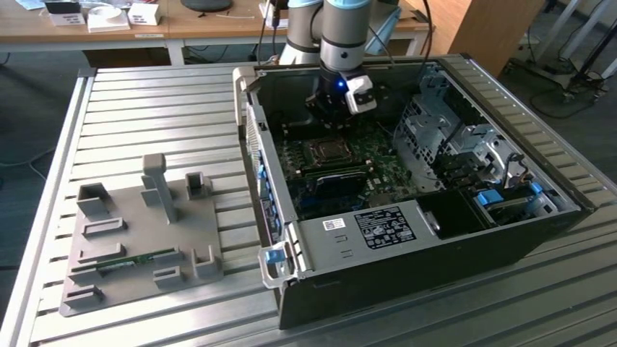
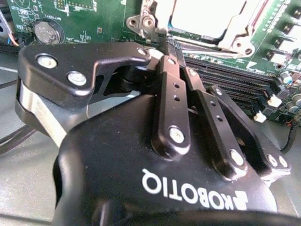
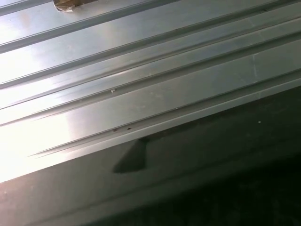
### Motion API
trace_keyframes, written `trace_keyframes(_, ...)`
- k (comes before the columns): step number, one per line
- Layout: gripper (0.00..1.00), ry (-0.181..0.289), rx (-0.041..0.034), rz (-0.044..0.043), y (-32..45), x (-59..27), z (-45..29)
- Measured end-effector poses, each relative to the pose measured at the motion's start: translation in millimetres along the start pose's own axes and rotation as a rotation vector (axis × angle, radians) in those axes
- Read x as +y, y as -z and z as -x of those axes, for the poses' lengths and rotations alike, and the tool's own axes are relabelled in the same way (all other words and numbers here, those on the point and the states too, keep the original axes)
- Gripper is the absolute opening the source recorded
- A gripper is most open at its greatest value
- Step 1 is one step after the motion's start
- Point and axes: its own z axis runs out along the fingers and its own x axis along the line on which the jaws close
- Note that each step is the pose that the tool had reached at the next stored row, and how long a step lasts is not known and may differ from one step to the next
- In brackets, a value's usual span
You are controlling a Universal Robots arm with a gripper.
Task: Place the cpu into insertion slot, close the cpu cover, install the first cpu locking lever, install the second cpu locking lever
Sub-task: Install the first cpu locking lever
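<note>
The cpu [image 2: 207,16] shows its silver top inside the insertion slot [image 1: 328,150] on the green motherboard [image 2: 94,19]. The cpu cover [image 2: 221,43], a silvery frame, lies flat around the chip. In the exterior view my gripper [image 1: 328,119] hangs inside the open computer case, just over the slot's far edge. In the second wrist view my gripper [image 2: 170,47] is shut, its black fingers [image 2: 171,94] meeting at the corner of the socket frame. Nothing shows between the fingertips.
A silver-grey box with a white label [image 1: 381,225] sits at the case's near side, with drive cages [image 1: 453,137] on the exterior view's right. Long black memory slots [image 2: 235,84] run beside the socket. A grey fixture plate [image 1: 135,238] lies on the ribbed metal table [image 3: 141,94].
</note>
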Motion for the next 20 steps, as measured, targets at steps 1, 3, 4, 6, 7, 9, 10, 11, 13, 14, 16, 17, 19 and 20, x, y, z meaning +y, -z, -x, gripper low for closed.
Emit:
trace_keyframes(1,0.11,-0.001,0.0000,-0.0001,0.0,0.8,-0.3)
trace_keyframes(3,0.11,-0.002,0.0000,-0.0002,0.0,2.8,-0.9)
trace_keyframes(4,0.11,-0.003,-0.0001,-0.0003,0.0,3.7,-1.2)
trace_keyframes(6,0.11,-0.005,-0.0001,-0.0018,0.3,5.1,-1.8)
trace_keyframes(7,0.11,-0.005,-0.0001,-0.0017,0.3,5.5,-2.0)
trace_keyframes(9,0.11,-0.006,0.0000,-0.0012,0.2,6.3,-2.2)
trace_keyframes(10,0.11,-0.006,0.0000,-0.0013,0.3,6.4,-2.3)
trace_keyframes(11,0.11,-0.006,0.0000,-0.0014,0.3,6.7,-2.4)
trace_keyframes(13,0.11,-0.006,0.0000,-0.0015,0.6,6.9,-2.5)
trace_keyframes(14,0.11,-0.006,0.0002,-0.0021,1.2,6.8,-2.5)
trace_keyframes(16,0.11,-0.006,0.0002,-0.0021,2.5,7.1,-2.5)
trace_keyframes(17,0.11,-0.006,0.0002,-0.0018,3.0,7.3,-2.5)
trace_keyframes(19,0.11,-0.006,-0.0002,-0.0007,4.0,7.8,-2.3)
trace_keyframes(20,0.11,-0.006,-0.0004,-0.0003,4.6,8.0,-2.2)
